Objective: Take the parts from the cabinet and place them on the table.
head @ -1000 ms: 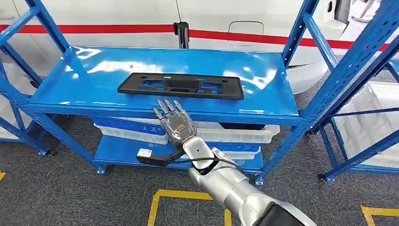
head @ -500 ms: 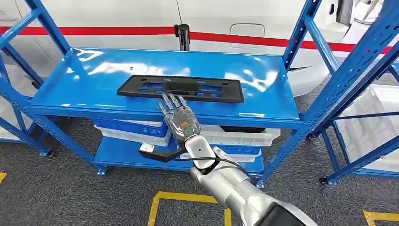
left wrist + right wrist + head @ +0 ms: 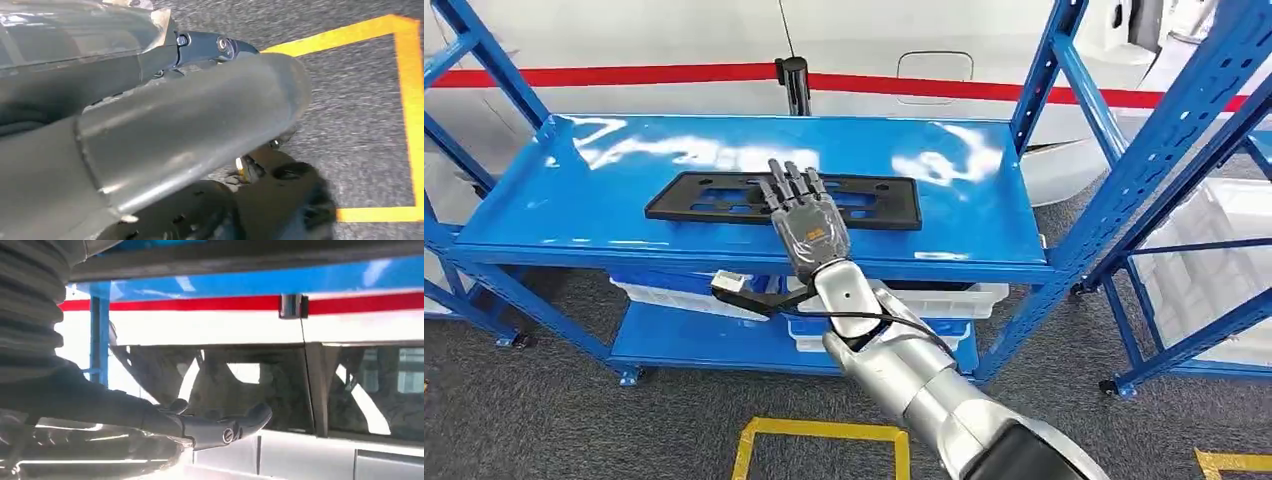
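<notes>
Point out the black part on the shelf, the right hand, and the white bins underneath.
black part [image 3: 694,198]: head view, on its left half, clear of the hand.
right hand [image 3: 809,225]: head view, on the back of the hand.
white bins [image 3: 944,297]: head view, front wall of the bin under the shelf.

Flat part [image 3: 724,198] on the cabinet's top shelf [image 3: 984,200], right hand [image 3: 809,220] over its middle, bins [image 3: 944,295] below.

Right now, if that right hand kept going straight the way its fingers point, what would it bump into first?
Probably the black plastic part lying on the blue shelf. The right hand points at it with fingers spread, though height above it is unclear.
</notes>
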{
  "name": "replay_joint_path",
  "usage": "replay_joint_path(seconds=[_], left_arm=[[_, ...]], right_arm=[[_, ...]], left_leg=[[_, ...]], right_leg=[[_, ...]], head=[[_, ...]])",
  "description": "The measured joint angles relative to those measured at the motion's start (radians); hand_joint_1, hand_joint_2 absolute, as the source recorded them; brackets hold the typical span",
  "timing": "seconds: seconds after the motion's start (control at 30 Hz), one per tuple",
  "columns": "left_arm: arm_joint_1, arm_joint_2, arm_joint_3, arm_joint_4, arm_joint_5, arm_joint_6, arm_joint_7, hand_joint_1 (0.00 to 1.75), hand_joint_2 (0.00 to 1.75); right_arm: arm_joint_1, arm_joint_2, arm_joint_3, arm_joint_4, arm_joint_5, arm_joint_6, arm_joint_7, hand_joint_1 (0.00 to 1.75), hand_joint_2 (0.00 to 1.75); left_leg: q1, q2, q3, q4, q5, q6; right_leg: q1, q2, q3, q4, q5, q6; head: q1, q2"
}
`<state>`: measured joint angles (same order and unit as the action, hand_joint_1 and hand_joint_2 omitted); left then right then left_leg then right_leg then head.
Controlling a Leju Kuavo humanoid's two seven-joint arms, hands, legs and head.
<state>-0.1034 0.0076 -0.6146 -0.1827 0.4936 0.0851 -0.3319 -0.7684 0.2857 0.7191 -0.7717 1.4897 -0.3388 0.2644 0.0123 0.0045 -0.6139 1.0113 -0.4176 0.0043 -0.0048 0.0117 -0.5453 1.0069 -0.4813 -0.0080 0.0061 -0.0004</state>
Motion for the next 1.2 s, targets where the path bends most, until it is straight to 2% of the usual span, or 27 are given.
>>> replay_joint_path(seconds=[0.07,0.13,0.17,0.2,0.27,0.3,0.33,0.37,0.4,0.43,0.47,0.5,0.53,0.63,0.67,0.7,0.73,0.8,0.83,0.87,0.9,0.97,1.0,1.03,1.13,1.17,1.2], left_arm=[[-0.002,0.000,0.000,0.000,0.000,0.000,0.000,0.00,0.00],[-0.001,0.000,0.000,0.000,0.000,0.001,0.000,0.00,0.00],[0.002,-0.001,0.000,0.000,0.001,0.002,0.000,0.00,0.00],[0.000,-0.001,0.000,0.000,0.001,0.002,-0.001,0.00,0.00],[-0.002,-0.001,0.000,0.000,0.001,0.002,-0.001,0.00,0.00],[-0.002,-0.001,0.000,0.000,0.001,0.002,0.000,0.00,0.00],[-0.001,-0.001,0.000,0.000,0.000,0.002,0.001,0.00,0.00],[0.000,-0.001,0.001,0.000,0.000,0.002,0.002,0.00,0.00],[-0.001,-0.001,0.000,0.000,0.000,0.002,0.003,0.00,0.00],[-0.002,-0.001,0.001,0.000,0.000,0.002,0.003,0.00,0.00],[-0.002,-0.002,0.000,0.000,0.000,0.002,0.003,0.00,0.00],[-0.004,-0.002,0.001,0.000,0.001,0.002,0.003,0.00,0.00],[-0.004,-0.002,0.001,0.000,0.001,0.002,0.003,0.00,0.00],[-0.005,-0.002,0.001,0.000,0.002,0.002,0.003,0.00,0.00],[-0.005,-0.001,0.001,0.000,0.002,0.002,0.003,0.00,0.00],[-0.005,-0.002,0.001,0.000,0.002,0.001,0.003,0.00,0.00],[-0.006,-0.002,0.001,0.000,0.002,0.001,0.003,0.00,0.00],[-0.006,-0.002,0.001,0.001,0.002,0.002,0.003,0.00,0.00],[-0.004,-0.002,0.001,0.001,0.003,0.002,0.002,0.00,0.00],[-0.001,-0.002,0.001,0.001,0.003,0.003,0.000,0.00,0.00],[0.001,-0.002,0.001,0.002,0.003,0.003,-0.005,0.00,0.00],[-0.001,-0.001,0.001,0.002,0.001,0.005,-0.014,0.00,0.00],[-0.002,-0.002,0.001,0.002,-0.001,0.005,-0.016,0.00,0.00],[-0.006,-0.002,0.001,0.002,-0.002,0.005,-0.016,0.00,0.00],[-0.007,-0.002,0.001,0.002,-0.003,0.005,-0.016,0.00,0.00],[-0.007,-0.002,0.001,0.002,-0.005,0.005,-0.016,0.00,0.00],[-0.007,-0.004,0.001,0.002,-0.005,0.005,-0.016,0.00,0.00]], right_arm=[[0.000,0.000,-0.001,-0.001,0.000,-0.001,0.000,0.00,1.75],[-0.002,0.004,-0.002,-0.004,0.001,-0.002,0.000,0.00,1.75],[-0.001,0.005,-0.003,-0.008,0.001,-0.002,0.000,0.00,1.75],[-0.006,0.007,-0.005,-0.010,0.002,-0.003,-0.002,0.00,1.75],[-0.006,0.006,-0.007,-0.010,0.002,-0.002,-0.005,0.00,1.75],[-0.002,0.003,-0.007,-0.010,0.001,-0.001,-0.009,0.00,1.75],[0.003,0.003,-0.007,-0.010,0.000,0.001,-0.016,0.00,1.75],[0.006,0.003,-0.007,-0.009,-0.005,0.006,-0.022,0.00,1.75],[0.007,0.005,-0.006,-0.008,-0.014,0.013,-0.033,0.00,1.75],[0.007,0.008,-0.006,-0.006,-0.021,0.024,-0.042,0.00,1.75],[0.007,0.013,-0.006,-0.004,-0.030,0.035,-0.050,0.00,1.75],[0.008,0.015,-0.005,-0.002,-0.033,0.045,-0.055,0.00,1.75],[0.010,0.020,-0.004,0.000,-0.035,0.052,-0.058,0.00,1.75],[0.016,0.028,0.002,0.006,-0.038,0.055,-0.062,0.00,1.75],[0.016,0.033,0.003,0.006,-0.038,0.055,-0.062,0.00,1.75],[0.015,0.036,0.003,0.006,-0.038,0.056,-0.063,0.00,1.75],[0.015,0.039,0.003,0.006,-0.039,0.057,-0.063,0.00,1.75],[0.020,0.039,0.006,0.009,-0.039,0.068,-0.066,0.00,1.75],[0.027,0.039,0.010,0.011,-0.038,0.075,-0.066,0.00,1.75],[0.034,0.039,0.013,0.012,-0.037,0.080,-0.066,0.00,1.75],[0.042,0.038,0.016,0.012,-0.034,0.083,-0.065,0.00,1.75],[0.048,0.037,0.023,0.011,-0.026,0.088,-0.053,0.00,1.75],[0.048,0.036,0.027,0.012,-0.025,0.088,-0.047,0.00,1.75],[0.046,0.035,0.029,0.011,-0.024,0.088,-0.043,0.00,1.75],[0.049,0.025,0.030,0.014,-0.024,0.088,-0.030,0.00,1.75],[0.047,0.024,0.031,0.014,-0.024,0.087,-0.026,0.00,1.75],[0.048,0.020,0.031,0.016,-0.024,0.085,-0.024,0.00,1.75]], left_leg=[[-0.004,-0.003,-0.002,-0.004,-0.002,0.004],[-0.007,-0.007,0.005,-0.012,-0.002,0.014],[0.004,-0.004,0.017,-0.025,0.003,0.019],[0.001,-0.007,0.023,-0.028,0.000,0.026],[-0.002,-0.008,0.027,-0.028,-0.004,0.034],[-0.003,-0.009,0.028,-0.027,-0.008,0.037],[-0.003,-0.012,0.030,-0.027,-0.010,0.037],[-0.004,-0.014,0.034,-0.027,-0.013,0.036],[-0.004,-0.015,0.039,-0.026,-0.017,0.034],[-0.004,-0.018,0.046,-0.026,-0.022,0.031],[-0.004,-0.019,0.053,-0.026,-0.027,0.027],[-0.009,-0.020,0.054,-0.024,-0.032,0.022],[-0.012,-0.022,0.055,-0.022,-0.040,0.016],[-0.004,-0.020,0.057,-0.022,-0.047,0.001],[0.002,-0.019,0.055,-0.012,-0.053,-0.005],[0.000,-0.015,0.044,0.020,-0.069,-0.011],[0.004,-0.011,0.011,0.087,-0.104,-0.017],[0.009,-0.010,-0.084,0.253,-0.168,-0.029],[0.011,-0.009,-0.118,0.298,-0.171,-0.032],[0.013,-0.007,-0.125,0.291,-0.150,-0.034],[0.017,-0.007,-0.108,0.238,-0.106,-0.035],[0.022,-0.004,-0.029,0.058,-0.004,-0.035],[0.023,0.001,0.002,-0.010,0.012,-0.034],[0.016,-0.005,0.006,-0.014,0.004,-0.027],[0.006,-0.008,0.003,-0.009,-0.004,-0.004],[0.007,-0.008,0.014,-0.017,0.001,0.006],[0.010,-0.006,0.020,-0.024,0.002,0.013]], right_leg=[[-0.002,0.000,-0.003,-0.003,-0.004,0.008],[-0.002,-0.002,0.004,-0.011,-0.006,0.021],[0.001,-0.007,-0.006,0.005,-0.012,0.025],[0.002,-0.009,-0.028,0.055,-0.034,0.021],[0.001,-0.009,-0.118,0.214,-0.086,0.011],[0.001,-0.009,-0.162,0.281,-0.102,0.010],[0.001,-0.009,-0.191,0.313,-0.101,0.015],[0.001,-0.009,-0.192,0.293,-0.081,0.021],[0.001,-0.009,-0.169,0.227,-0.043,0.030],[0.001,-0.009,-0.130,0.135,0.003,0.038],[0.002,-0.009,-0.090,0.045,0.041,0.039],[0.004,-0.008,-0.071,-0.006,0.057,0.031],[0.004,-0.008,-0.061,-0.009,0.061,0.022],[0.005,-0.008,-0.060,-0.011,0.059,0.003],[-0.009,-0.007,-0.052,-0.016,0.061,-0.003],[-0.009,-0.007,-0.048,-0.016,0.057,-0.011],[-0.008,-0.007,-0.043,-0.016,0.053,-0.016],[-0.007,-0.008,-0.038,-0.016,0.048,-0.023],[-0.007,-0.008,-0.035,-0.016,0.044,-0.022],[-0.008,-0.008,-0.031,-0.016,0.041,-0.021],[-0.009,-0.006,-0.025,-0.016,0.037,-0.018],[-0.011,-0.004,-0.011,-0.016,0.028,-0.010],[-0.008,-0.005,-0.007,-0.016,0.023,-0.004],[0.003,-0.004,-0.009,-0.014,0.017,0.005],[-0.003,-0.005,-0.005,-0.019,0.013,0.021],[0.003,-0.006,-0.007,-0.019,0.008,0.030],[-0.001,-0.009,-0.013,0.007,-0.001,0.032]], head=[[0.000,0.000],[-0.001,0.000],[0.001,0.000],[0.001,0.000],[0.000,0.000],[0.002,0.000],[0.001,0.000],[0.001,0.000],[0.002,0.000],[0.001,0.000],[0.002,0.000],[0.002,0.000],[-0.001,0.000],[0.000,0.000],[0.001,0.000],[-0.004,0.000],[-0.010,0.000],[-0.009,0.000],[-0.009,0.000],[-0.010,0.000],[-0.011,0.000],[-0.010,0.000],[-0.010,0.000],[-0.011,0.000],[-0.006,0.000],[-0.007,0.000],[-0.007,0.000]])
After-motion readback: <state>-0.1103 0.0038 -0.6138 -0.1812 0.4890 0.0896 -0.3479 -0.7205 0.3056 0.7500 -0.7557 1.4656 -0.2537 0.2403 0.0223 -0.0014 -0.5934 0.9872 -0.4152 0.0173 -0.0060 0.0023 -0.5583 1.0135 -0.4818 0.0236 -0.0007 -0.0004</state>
